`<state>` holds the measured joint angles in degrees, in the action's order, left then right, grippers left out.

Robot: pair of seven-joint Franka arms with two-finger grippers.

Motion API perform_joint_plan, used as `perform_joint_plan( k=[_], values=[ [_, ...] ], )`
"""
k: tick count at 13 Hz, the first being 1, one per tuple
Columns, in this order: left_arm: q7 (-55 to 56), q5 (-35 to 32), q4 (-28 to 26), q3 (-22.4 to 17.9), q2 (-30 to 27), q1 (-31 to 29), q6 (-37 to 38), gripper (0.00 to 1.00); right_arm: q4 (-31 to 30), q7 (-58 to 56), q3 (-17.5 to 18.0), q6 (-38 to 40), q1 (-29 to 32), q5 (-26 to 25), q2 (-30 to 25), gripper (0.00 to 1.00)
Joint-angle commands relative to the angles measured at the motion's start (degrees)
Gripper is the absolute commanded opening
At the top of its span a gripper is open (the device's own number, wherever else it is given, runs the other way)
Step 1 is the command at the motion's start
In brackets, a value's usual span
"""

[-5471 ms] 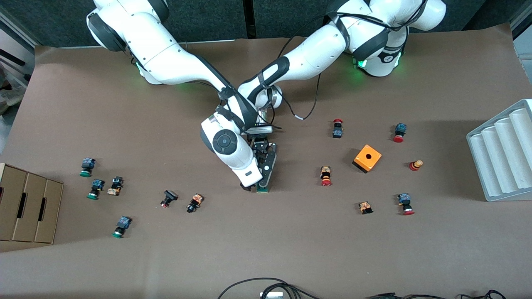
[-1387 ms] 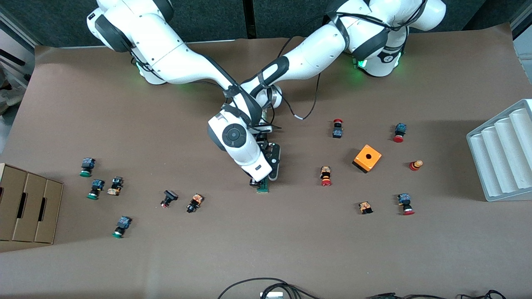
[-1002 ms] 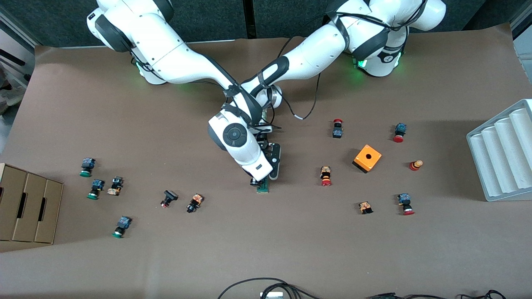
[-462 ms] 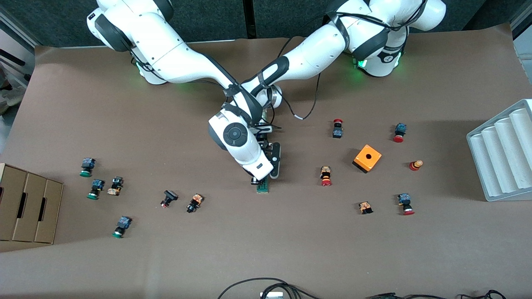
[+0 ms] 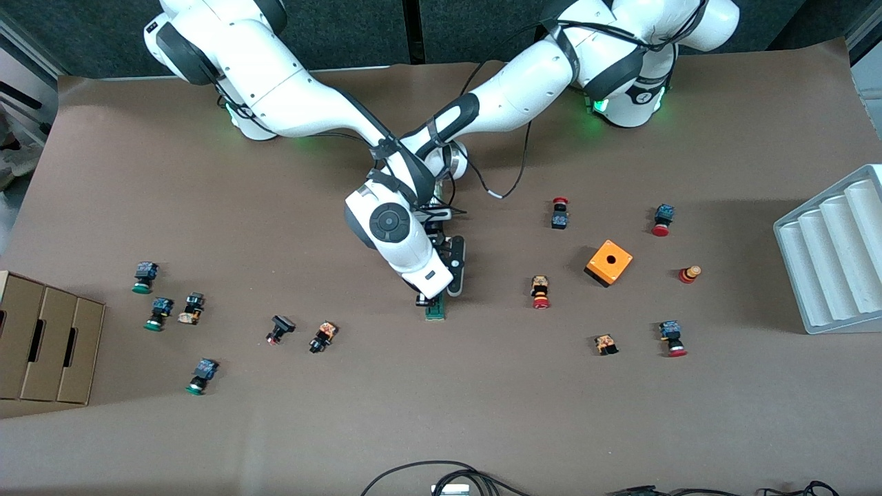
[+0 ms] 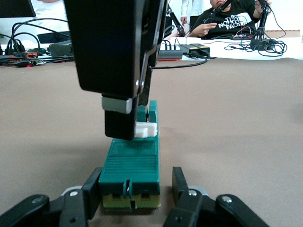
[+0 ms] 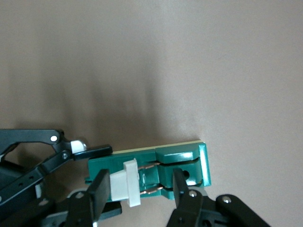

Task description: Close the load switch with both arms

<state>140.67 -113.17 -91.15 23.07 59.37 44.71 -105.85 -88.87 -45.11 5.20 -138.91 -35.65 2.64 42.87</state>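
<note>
The load switch (image 5: 435, 312) lies on the brown table mat in the middle; it is a narrow green block. My right gripper (image 5: 426, 302) reaches down onto it, open, its fingers on either side of the white handle (image 7: 124, 182). One fingertip (image 7: 99, 189) touches the handle's end. The handle stands drawn out, with its copper blades bare. My left gripper (image 5: 441, 296) is open around the switch's end (image 6: 131, 165) that lies nearer the robots. One finger (image 6: 92, 189) touches its side and the other (image 6: 180, 184) stands apart from it. The left wrist view shows the right gripper's finger (image 6: 118, 125) against the handle (image 6: 147, 130).
An orange box with a hole (image 5: 609, 262) and several red-capped buttons (image 5: 540, 292) lie toward the left arm's end. Green-capped and other buttons (image 5: 322, 337) lie toward the right arm's end. A cardboard box (image 5: 45, 337) and a white ribbed tray (image 5: 834, 255) sit at the table's ends.
Since 5.5 s ago my right hand has shifted over the switch toward the left arm's end, and my left gripper has stayed in place. Over the last second both are nearly still.
</note>
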Motion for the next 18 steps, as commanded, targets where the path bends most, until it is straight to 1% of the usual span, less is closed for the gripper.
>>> perform_joint_plan(
  k=[1,16,18],
  values=[
    [-0.4,-0.6,0.4,-0.4,0.6,0.7,0.6,0.65,0.4,-0.3,-0.8,-1.9,1.1,-2.3,-0.5,0.61],
    [-0.5,-0.6,0.4,-0.4,0.6,0.7,0.6,0.65,0.6,-0.3,-0.8,-2.0,1.2,-2.3,-0.4,0.59],
    [-0.5,-0.6,0.4,-0.4,0.6,0.7,0.6,0.65,0.6,-1.6,-0.9,-2.0,1.3,-2.3,-0.4,0.53]
  ],
)
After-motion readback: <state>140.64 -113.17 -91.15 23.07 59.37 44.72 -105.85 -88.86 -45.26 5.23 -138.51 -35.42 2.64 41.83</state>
